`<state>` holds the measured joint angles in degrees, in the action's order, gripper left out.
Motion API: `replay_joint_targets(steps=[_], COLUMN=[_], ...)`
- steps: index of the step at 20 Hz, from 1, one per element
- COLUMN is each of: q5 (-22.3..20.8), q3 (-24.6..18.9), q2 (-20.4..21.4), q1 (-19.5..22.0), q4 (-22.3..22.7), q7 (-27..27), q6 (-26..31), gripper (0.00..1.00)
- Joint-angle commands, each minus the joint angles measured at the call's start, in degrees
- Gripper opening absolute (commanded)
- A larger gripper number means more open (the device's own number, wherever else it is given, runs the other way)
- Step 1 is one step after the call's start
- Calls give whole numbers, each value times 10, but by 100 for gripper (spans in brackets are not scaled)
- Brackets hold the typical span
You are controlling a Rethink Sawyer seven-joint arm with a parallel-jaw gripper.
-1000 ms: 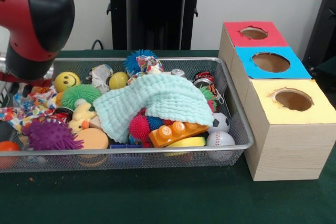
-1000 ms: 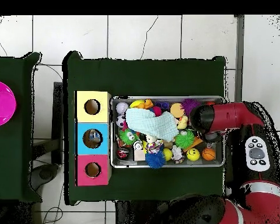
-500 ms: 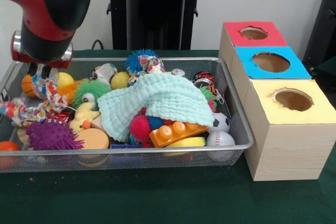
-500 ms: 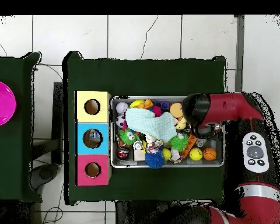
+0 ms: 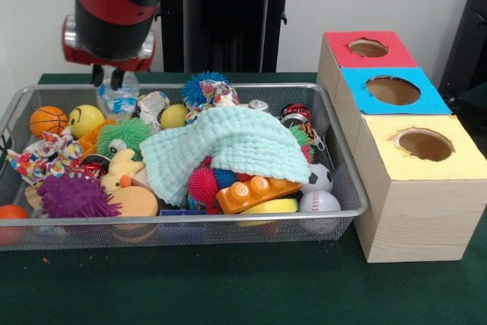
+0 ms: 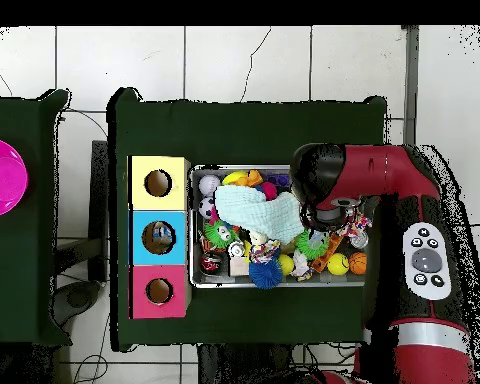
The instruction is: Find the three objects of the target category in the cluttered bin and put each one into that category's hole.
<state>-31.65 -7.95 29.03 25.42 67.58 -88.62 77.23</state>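
Clear plastic under the gripper (image 5: 106, 77): clenched, by the look of it, on the top of a small bottle (image 5: 118, 100), which hangs below the tips over the left part of the bin (image 5: 228, 219) in the front view. Hard to say whether the bottle's base is clear of the toys beneath or brushing them. Just beside it, a yellow smiley ball (image 5: 86, 119) and a green spiky ball (image 5: 122, 136). From overhead, nothing of the grasp itself (hidden beneath the arm's red and black head).

Main worry: a narrow hold high on a smooth bottle. Likely to swing or slip on a fast sideways move, and a drop lands back in the clutter, perhaps under the mint cloth (image 5: 228, 146) heaped across the middle.

Second worry: the distance. Blue hole (image 5: 393, 90) well apart from the bottle, past most of the length of the bin, on the middle box beside it on the green bench (image 5: 228, 287). Sits between the red-topped box (image 5: 335, 45) and the yellow-topped box (image 5: 456, 159), so a small error along the row means the wrong category. Hanging askew, could also catch the hole's edge and tip onto the paper top instead of dropping through.

No other bottles plainly visible; probably buried.
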Motion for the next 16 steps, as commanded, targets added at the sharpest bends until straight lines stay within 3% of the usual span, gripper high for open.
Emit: replay_joint_targets(steps=[1,9,16], q5=[53,145,200], q3=[-44,-38,-19], q2=[25,30,26], q1=[-15,-54,-106], q4=[88,106,105], q7=[32,-70,-134], q6=[75,58,35], gripper=[0,0,0])
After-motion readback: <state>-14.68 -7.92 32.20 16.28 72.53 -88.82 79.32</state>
